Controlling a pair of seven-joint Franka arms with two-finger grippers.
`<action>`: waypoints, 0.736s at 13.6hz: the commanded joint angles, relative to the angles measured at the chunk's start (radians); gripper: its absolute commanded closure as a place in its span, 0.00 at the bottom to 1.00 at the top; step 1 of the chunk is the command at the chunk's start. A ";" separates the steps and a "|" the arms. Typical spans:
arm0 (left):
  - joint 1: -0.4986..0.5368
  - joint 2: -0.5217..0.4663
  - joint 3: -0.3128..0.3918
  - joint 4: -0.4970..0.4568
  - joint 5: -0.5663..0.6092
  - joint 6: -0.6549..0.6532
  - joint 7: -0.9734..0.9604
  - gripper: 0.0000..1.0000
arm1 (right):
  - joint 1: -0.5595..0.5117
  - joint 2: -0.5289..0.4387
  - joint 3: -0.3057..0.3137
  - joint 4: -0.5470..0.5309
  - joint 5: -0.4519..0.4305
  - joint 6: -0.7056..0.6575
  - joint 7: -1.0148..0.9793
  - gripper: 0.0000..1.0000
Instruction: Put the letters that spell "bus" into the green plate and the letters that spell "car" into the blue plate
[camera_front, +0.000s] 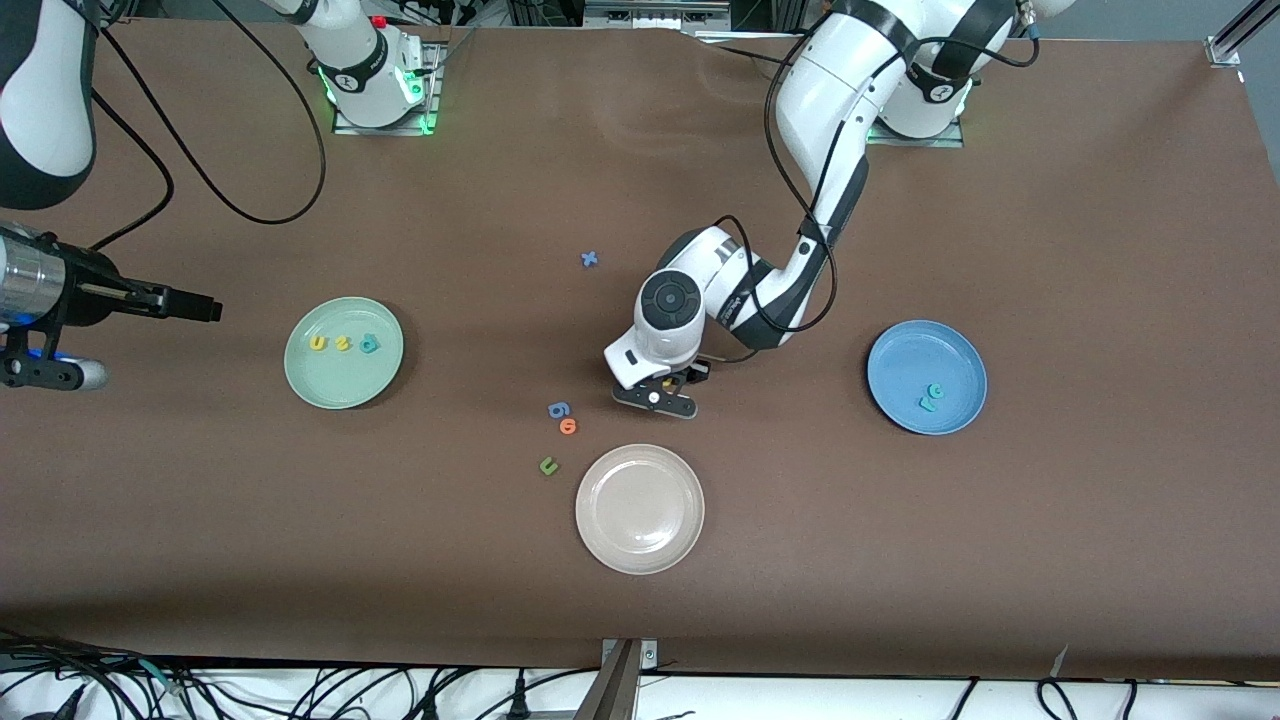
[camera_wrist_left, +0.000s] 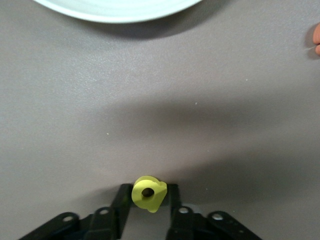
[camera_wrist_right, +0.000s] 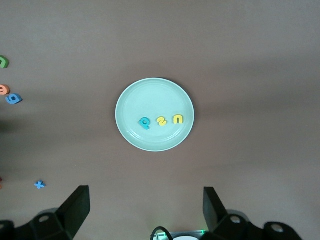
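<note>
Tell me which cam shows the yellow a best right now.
Left wrist view: the yellow a sits close up between the left gripper fingers. In the front view the left arm's wrist hides it. The right wrist view doesn't show it.

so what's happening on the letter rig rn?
Letter sorting into plates. The green plate already holds the teal b, yellow s and yellow u. The blue plate has the teal c and r. The left gripper is low at the table, just above the white plate in the front view, its fingers around the yellow a. The right gripper waits open, up over the green plate.
</note>
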 joint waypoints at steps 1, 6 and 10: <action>-0.016 0.042 0.008 0.048 0.019 -0.004 -0.027 0.72 | -0.097 -0.024 0.153 -0.003 -0.076 -0.007 -0.008 0.00; -0.015 0.042 0.008 0.048 0.019 -0.005 -0.027 0.80 | -0.105 -0.091 0.178 -0.112 -0.119 0.087 -0.003 0.00; -0.004 0.010 0.042 0.050 0.018 -0.051 -0.026 0.86 | -0.095 -0.087 0.178 -0.103 -0.125 0.086 -0.003 0.00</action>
